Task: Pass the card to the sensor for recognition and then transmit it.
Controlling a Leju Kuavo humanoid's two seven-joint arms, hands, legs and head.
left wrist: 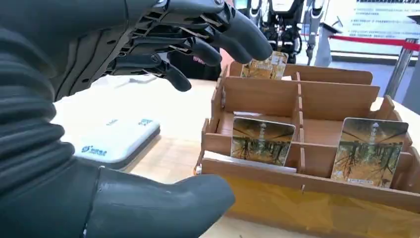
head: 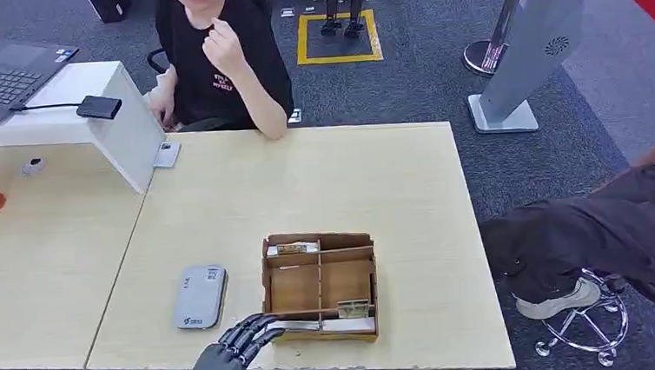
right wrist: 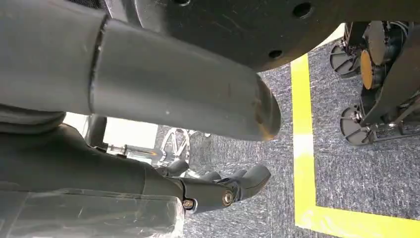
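While the pale wooden table (head: 221, 201) carries one brown wooden divided box (head: 320, 283) and one flat grey card sensor (head: 199, 297) just beside it, the left hand (head: 231, 353) hovers at the box's near corner, fingers spread, holding nothing. The left wrist view shows three tree-printed cards (left wrist: 261, 141) standing upright in separate compartments. The right hand (right wrist: 163, 94) hangs above carpet, fingers curled, nothing in it.

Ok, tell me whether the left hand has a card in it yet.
Not yet. The left hand is open and empty, fingers spread above the wooden box's edge; the nearest card stands in its slot.
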